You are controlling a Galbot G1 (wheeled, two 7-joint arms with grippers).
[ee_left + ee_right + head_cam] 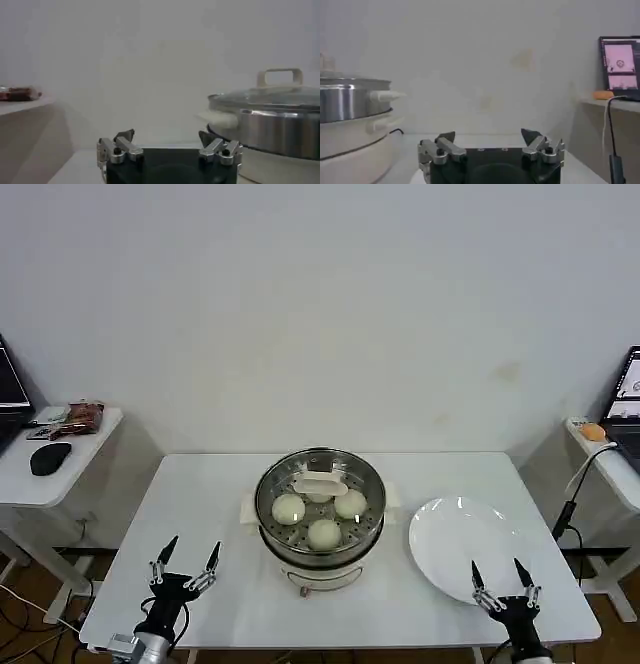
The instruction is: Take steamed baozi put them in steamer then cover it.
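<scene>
The steamer [320, 549] stands at the middle of the white table, and the cover [300, 469] sits on it by its steel rim, cream handle [320, 482] on top. Four steamed baozi [288, 508] show through the glass on the perforated tray. My left gripper [193, 546] is open near the front edge, left of the pot and apart from it. My right gripper [496, 566] is open at the front right, over the near rim of a white plate [455, 534]. From the left wrist the gripper [166, 135] is empty, with the steamer [275, 132] and cover [265, 97] beside it. From the right wrist the gripper [489, 134] is empty, beside the steamer [350, 102].
A side table [70, 474] at the left holds a black mouse [50, 457] and a snack packet. Another side table [615, 474] at the right carries a laptop [620, 67], with a black cable [570, 504] hanging by the table's right edge.
</scene>
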